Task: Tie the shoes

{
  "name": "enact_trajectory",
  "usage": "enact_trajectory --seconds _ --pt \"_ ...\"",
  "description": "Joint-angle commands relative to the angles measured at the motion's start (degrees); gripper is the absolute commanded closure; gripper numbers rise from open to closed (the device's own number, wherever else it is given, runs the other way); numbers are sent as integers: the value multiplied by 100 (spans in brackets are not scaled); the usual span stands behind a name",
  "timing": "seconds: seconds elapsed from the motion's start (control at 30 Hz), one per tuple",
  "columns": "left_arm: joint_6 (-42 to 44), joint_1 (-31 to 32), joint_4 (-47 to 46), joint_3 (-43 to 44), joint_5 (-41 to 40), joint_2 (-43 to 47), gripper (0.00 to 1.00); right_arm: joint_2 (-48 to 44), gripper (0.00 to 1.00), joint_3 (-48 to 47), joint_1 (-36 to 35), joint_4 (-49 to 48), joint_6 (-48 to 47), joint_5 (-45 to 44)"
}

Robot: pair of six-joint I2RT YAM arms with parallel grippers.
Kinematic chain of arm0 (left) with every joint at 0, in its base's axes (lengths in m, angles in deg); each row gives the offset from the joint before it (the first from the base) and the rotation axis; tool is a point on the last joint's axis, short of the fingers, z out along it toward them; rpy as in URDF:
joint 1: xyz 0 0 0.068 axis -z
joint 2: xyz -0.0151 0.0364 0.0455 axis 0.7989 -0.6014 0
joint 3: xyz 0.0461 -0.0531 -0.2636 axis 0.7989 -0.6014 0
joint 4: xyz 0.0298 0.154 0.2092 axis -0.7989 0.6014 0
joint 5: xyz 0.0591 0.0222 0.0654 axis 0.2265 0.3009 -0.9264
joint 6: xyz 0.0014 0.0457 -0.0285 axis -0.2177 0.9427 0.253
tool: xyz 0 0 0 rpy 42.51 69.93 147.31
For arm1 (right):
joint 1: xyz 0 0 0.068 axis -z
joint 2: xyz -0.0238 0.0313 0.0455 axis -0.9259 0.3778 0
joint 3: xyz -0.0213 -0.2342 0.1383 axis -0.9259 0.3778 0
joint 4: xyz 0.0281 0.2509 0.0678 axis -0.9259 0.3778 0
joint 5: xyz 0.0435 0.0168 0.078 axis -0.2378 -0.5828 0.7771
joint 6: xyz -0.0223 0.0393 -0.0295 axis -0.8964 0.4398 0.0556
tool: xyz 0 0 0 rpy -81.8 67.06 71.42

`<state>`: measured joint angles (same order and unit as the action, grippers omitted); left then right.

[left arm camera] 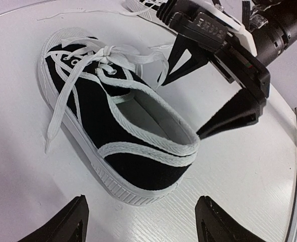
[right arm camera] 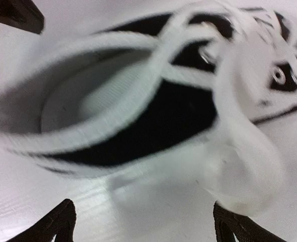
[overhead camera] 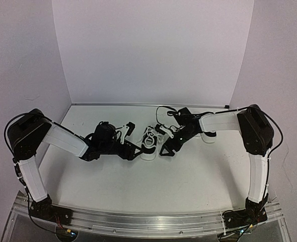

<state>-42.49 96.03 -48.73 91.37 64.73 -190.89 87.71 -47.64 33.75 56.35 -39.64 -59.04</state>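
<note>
One of the shoes [left arm camera: 138, 146], a black sneaker with a white sole, lies between both grippers at mid-table [overhead camera: 149, 143]. Its white laces [left arm camera: 105, 53] are crossed in a knot over the tongue, with loose ends trailing off the side. My left gripper [left arm camera: 141, 227] [overhead camera: 133, 138] is open just behind the heel, nothing between its fingers. My right gripper [right arm camera: 148, 229] [left arm camera: 211, 88] is open beside the shoe's opening, holding nothing. The right wrist view is blurred, and a white lace [right arm camera: 244, 166] hangs close to its lens. The edge of the other shoe [left arm camera: 141, 6] shows farther back.
White walls [overhead camera: 153, 50] close in the table on three sides. The metal rail [overhead camera: 148, 222] with both arm bases runs along the near edge. The two arms meet closely around the shoe.
</note>
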Motion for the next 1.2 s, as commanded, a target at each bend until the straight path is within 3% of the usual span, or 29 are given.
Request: enact_trajectory --seconds 0.0,0.3,0.63,1.17 --pt "59 -38 -209 -43 161 274 25 -421 10 -212 230 635 -343 -640" --pt "21 -63 -142 -92 158 462 23 378 13 -1210 458 885 -981 -493" --pt "-184 -151 35 -481 -323 1336 7 1608 15 -2824 243 1480 -1451 542" --pt "-450 -306 614 -593 -985 1895 1 3100 22 -5414 -75 1383 -1021 959"
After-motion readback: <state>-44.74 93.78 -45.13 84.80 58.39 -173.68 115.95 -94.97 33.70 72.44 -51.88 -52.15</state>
